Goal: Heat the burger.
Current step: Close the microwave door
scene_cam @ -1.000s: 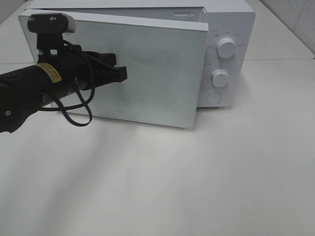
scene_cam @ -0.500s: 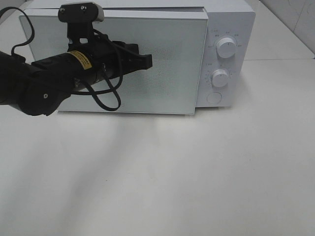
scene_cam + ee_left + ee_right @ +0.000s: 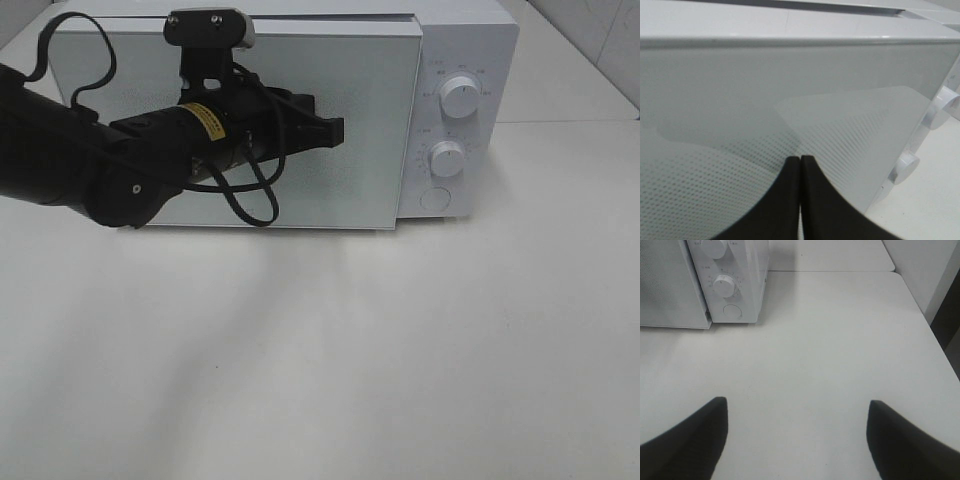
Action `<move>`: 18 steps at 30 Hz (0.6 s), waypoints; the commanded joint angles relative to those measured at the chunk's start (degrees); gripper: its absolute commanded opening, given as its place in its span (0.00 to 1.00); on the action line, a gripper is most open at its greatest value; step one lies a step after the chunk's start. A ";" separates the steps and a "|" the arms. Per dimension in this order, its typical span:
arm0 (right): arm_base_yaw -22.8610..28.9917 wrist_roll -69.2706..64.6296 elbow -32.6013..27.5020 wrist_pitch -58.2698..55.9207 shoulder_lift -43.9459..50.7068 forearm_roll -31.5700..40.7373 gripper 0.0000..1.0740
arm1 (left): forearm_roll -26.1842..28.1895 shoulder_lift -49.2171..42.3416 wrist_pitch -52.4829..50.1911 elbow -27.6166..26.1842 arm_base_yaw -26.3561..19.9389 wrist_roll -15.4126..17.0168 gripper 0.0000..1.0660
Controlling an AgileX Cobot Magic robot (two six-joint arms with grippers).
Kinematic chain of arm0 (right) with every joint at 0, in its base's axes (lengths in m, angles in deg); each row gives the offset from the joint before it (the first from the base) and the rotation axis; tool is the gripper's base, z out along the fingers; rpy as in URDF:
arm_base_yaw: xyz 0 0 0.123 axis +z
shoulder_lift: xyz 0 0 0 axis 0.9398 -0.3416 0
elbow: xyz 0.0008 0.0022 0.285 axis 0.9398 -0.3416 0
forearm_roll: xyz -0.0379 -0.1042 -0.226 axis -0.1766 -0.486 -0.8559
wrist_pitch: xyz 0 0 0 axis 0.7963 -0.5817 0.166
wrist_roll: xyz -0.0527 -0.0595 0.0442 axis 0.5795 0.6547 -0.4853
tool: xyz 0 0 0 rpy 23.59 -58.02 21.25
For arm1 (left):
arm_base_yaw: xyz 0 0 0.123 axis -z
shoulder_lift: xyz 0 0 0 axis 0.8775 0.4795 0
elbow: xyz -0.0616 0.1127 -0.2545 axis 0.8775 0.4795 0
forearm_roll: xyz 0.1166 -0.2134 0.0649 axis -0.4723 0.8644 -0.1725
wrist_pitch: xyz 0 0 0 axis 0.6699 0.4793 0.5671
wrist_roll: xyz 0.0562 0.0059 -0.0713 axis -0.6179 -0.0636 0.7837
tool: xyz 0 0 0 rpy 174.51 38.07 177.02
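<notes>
The burger is out of view; nothing of it shows through the frosted door. The white microwave [image 3: 470, 40] stands at the back of the table with its glass door [image 3: 370, 130] almost shut. My left gripper [image 3: 338, 132] is shut and empty, its tips against the door's middle; the left wrist view shows the two fingers pressed together [image 3: 800, 165] against the dotted glass [image 3: 855, 130]. My right gripper [image 3: 797, 412] is open and empty above the bare table, right of the microwave [image 3: 735, 285]; it is not seen in the exterior view.
Two white knobs [image 3: 460, 96] [image 3: 447, 158] and a round button [image 3: 434, 198] sit on the microwave's right panel. The white table [image 3: 400, 350] stretches in front. A table edge and a dark gap [image 3: 945, 325] lie at the far right.
My left gripper has pushed to the right against the door. The door has swung from partly open to almost shut against the microwave.
</notes>
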 commanded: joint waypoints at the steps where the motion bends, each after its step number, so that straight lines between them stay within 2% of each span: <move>1: -0.17 0.69 -0.06 0.97 1.72 0.17 0.71 | 2.12 1.32 0.46 -3.84 0.00 -0.17 0.00; 5: -0.17 0.69 -0.06 0.97 1.72 0.17 0.71 | 2.12 2.29 2.98 -6.65 0.11 -0.17 0.00; 12: -0.17 0.69 -0.06 0.97 1.72 0.17 0.71 | 2.18 2.64 2.98 -7.96 0.17 -0.23 0.00; 18: -0.17 0.69 -0.06 0.97 1.72 0.17 0.71 | 2.35 4.47 4.81 -10.71 0.17 -1.38 0.00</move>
